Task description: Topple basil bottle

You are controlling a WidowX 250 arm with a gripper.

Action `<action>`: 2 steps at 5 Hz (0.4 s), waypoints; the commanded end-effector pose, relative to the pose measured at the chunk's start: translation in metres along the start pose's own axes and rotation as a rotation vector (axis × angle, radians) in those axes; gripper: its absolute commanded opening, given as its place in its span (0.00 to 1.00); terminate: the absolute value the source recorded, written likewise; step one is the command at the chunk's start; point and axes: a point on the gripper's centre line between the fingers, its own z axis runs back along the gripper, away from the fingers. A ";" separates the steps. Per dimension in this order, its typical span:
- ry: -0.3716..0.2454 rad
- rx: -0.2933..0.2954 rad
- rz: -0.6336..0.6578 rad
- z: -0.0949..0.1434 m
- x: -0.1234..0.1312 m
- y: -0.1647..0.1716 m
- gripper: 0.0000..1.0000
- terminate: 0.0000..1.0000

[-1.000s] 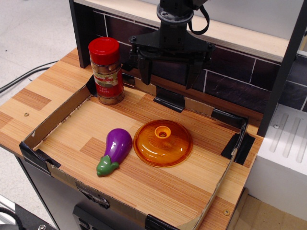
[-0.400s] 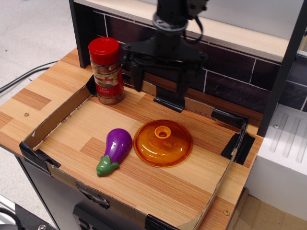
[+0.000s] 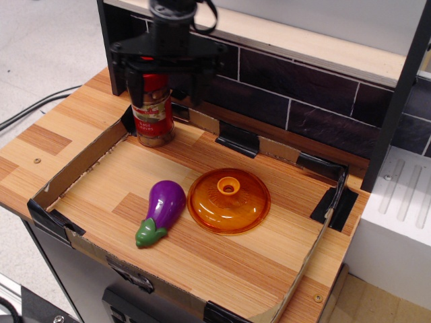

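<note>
A wooden table [image 3: 60,134] with a low cardboard border [image 3: 81,161] stands before a dark tiled wall [image 3: 303,94], and in the upper left the basil bottle [image 3: 152,114], upright with its red-green label, sits behind the spread fingers of the gripper [image 3: 166,84].

Wooden table [image 3: 60,128], cardboard-edged tray [image 3: 74,171], upright basil bottle [image 3: 152,118], purple eggplant [image 3: 162,210], orange lid [image 3: 229,200]

Red-capped clear basil bottle [image 3: 152,114] with red-and-green label; glossy purple toy eggplant [image 3: 162,211] with green stem; translucent orange lid [image 3: 228,200]; black gripper [image 3: 166,86]
</note>
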 end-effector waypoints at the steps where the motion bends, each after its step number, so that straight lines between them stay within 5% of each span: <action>1: -0.100 -0.024 0.073 0.010 0.024 0.020 1.00 0.00; 2: -0.109 -0.020 0.098 0.010 0.028 0.022 1.00 0.00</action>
